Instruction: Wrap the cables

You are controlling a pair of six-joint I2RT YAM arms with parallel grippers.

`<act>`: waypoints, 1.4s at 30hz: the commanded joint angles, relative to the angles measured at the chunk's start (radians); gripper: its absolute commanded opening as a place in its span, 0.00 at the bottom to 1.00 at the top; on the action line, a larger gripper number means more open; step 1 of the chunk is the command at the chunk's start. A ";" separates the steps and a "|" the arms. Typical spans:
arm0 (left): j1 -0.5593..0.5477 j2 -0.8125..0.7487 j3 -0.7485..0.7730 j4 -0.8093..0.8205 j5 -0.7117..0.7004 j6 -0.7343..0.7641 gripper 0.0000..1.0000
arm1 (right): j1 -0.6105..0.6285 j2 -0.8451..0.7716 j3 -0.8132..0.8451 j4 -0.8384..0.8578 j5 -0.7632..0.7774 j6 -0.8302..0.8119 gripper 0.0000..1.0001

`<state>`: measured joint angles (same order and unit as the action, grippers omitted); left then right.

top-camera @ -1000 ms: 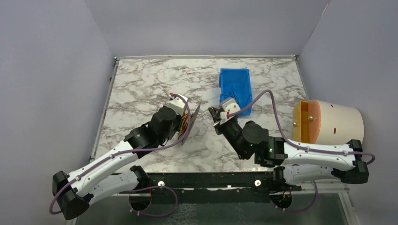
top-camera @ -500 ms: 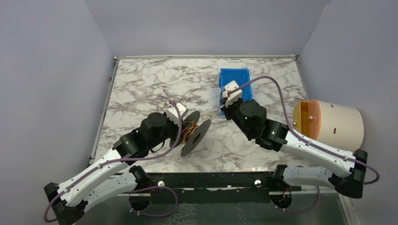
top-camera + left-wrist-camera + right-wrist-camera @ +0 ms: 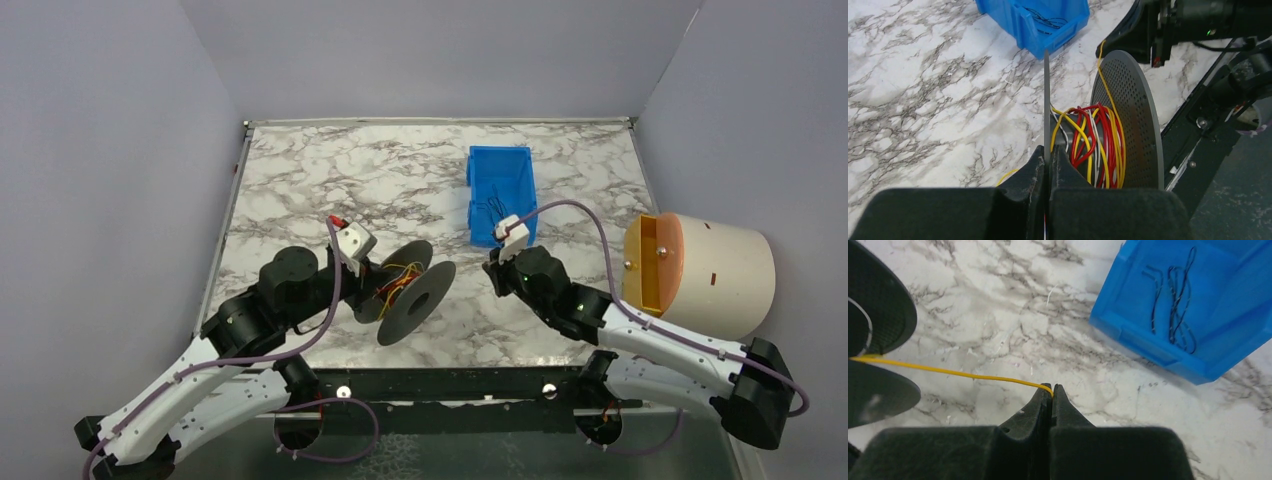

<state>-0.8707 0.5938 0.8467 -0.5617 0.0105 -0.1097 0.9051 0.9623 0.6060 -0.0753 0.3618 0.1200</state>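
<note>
Gripping spool flange in left tool, pinching yellow wire in right tool; risks yanking wire free if overtensioned.

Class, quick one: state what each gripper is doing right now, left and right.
Left gripper: shut on the spool, clamping one flange by its edge.
Right gripper: shut on the yellow wire running to the spool.

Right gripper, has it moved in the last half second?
Yes. The right gripper, shut on the yellow wire, has pulled back from the blue bin toward the table's near edge.
</note>
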 commanded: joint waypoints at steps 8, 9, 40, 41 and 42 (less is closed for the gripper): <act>-0.001 -0.041 0.105 0.183 -0.002 -0.226 0.00 | -0.006 -0.107 -0.290 0.296 -0.313 0.182 0.01; -0.001 -0.043 0.101 0.202 -0.019 -0.249 0.00 | -0.006 -0.101 -0.310 0.341 -0.352 0.186 0.01; -0.002 -0.116 -0.095 0.580 -0.440 -0.632 0.00 | 0.262 0.125 -0.392 1.039 -0.509 0.471 0.01; -0.002 -0.116 -0.096 0.583 -0.442 -0.630 0.00 | 0.272 0.131 -0.382 1.042 -0.503 0.473 0.01; -0.002 -0.117 -0.097 0.584 -0.444 -0.630 0.00 | 0.282 0.136 -0.373 1.043 -0.493 0.471 0.01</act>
<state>-0.8757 0.4984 0.7227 -0.2222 -0.3286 -0.6868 1.1393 1.0729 0.1974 0.9428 -0.1436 0.5686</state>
